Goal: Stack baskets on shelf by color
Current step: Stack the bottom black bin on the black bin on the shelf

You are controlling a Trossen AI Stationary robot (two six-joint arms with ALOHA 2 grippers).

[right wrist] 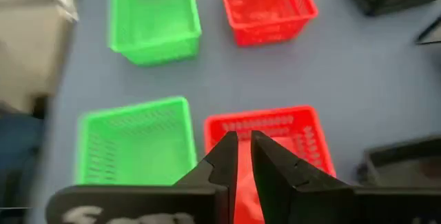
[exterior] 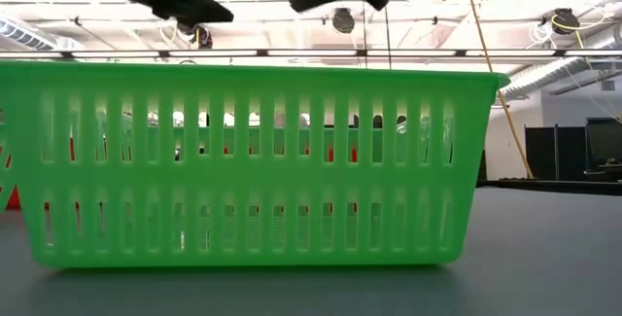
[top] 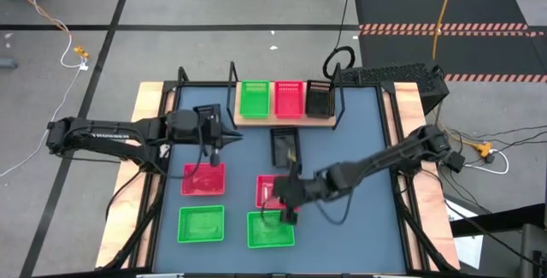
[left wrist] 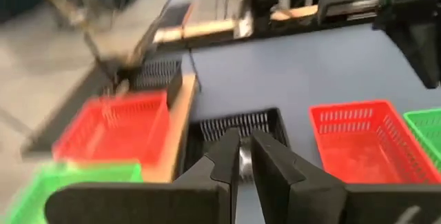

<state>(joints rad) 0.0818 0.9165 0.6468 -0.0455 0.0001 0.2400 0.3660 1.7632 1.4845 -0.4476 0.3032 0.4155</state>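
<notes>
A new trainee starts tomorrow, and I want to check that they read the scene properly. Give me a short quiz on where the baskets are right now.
1. True or false: the shelf holds a green basket, a red basket and a black basket side by side.
2. How many green baskets lie on the tabletop?
3. The loose black basket lies: A) on the tabletop, just in front of the shelf; B) between two green ones; C) inside a red one.
Key: 1 true; 2 two; 3 A.
</notes>
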